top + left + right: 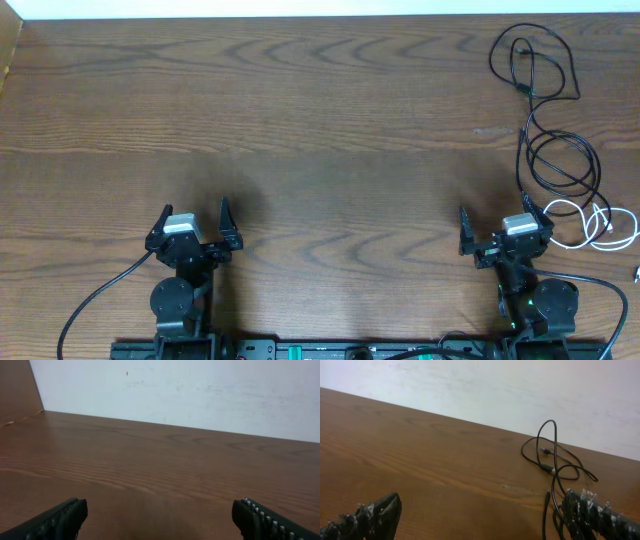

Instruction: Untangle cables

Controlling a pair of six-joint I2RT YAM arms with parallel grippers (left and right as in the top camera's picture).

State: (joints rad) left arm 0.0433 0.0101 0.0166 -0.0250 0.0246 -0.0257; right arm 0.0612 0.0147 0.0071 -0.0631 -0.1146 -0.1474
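A long black cable (545, 95) lies in loops at the far right of the wooden table, running from the back edge toward the front. A shorter white cable (598, 222) lies coiled at its near end, overlapping it, just right of my right gripper (503, 228). The right gripper is open and empty, with the black cable (555, 460) ahead and beside its right finger in the right wrist view. My left gripper (193, 226) is open and empty at the front left, far from both cables. The white cable is hidden in both wrist views.
A white wall borders the back of the table (300, 120). The arms' own thick black wires (95, 300) trail at the front edge. A small dark object (636, 271) sits at the right edge.
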